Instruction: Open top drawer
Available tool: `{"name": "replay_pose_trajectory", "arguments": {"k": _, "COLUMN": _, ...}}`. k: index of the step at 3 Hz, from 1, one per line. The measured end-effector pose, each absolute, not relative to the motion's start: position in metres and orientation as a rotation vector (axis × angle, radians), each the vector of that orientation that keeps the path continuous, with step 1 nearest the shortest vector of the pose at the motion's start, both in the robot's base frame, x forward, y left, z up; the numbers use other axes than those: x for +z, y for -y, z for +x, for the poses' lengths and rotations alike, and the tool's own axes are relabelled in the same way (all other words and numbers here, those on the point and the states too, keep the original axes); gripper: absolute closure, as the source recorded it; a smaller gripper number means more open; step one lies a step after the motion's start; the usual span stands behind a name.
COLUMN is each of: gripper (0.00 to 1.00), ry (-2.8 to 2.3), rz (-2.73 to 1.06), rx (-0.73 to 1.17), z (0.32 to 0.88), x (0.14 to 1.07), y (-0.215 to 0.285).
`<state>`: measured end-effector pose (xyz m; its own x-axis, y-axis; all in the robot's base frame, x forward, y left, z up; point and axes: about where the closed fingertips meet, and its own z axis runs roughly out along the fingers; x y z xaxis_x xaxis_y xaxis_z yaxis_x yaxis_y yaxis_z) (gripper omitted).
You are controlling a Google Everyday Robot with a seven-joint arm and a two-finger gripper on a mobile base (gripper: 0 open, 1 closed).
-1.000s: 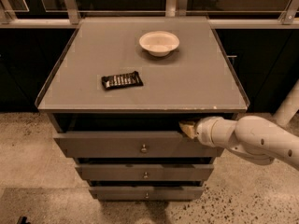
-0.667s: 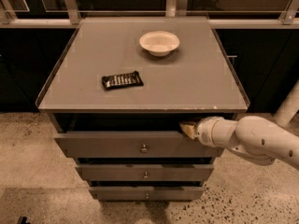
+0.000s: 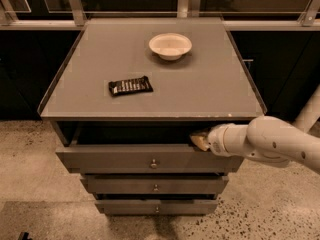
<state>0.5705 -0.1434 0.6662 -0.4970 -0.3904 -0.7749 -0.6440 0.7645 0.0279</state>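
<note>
The top drawer (image 3: 120, 160) is the widest of three grey drawers under the grey tabletop, with a small round metal knob (image 3: 154, 163) at its centre. It stands pulled out, and a dark gap shows above its front. My gripper (image 3: 199, 140) comes in from the right on a white arm (image 3: 270, 141). Its tan tip sits at the top right edge of the drawer front, reaching into the dark gap.
On the tabletop (image 3: 210, 89) lie a white bowl (image 3: 170, 45) at the back and a dark snack bar (image 3: 130, 86) left of centre. Two narrower drawers (image 3: 155, 186) sit below the top one. Speckled floor (image 3: 30, 184) surrounds the cabinet.
</note>
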Motion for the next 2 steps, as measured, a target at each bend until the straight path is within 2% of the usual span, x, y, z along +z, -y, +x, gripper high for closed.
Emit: {"name": "replay_pose_trajectory", "arguments": {"k": 2, "gripper": 1.00, "ry": -2.214, "rz": -0.846, "rx": 0.389, "z": 0.5553, "x": 0.6640, "y": 0.1497}}
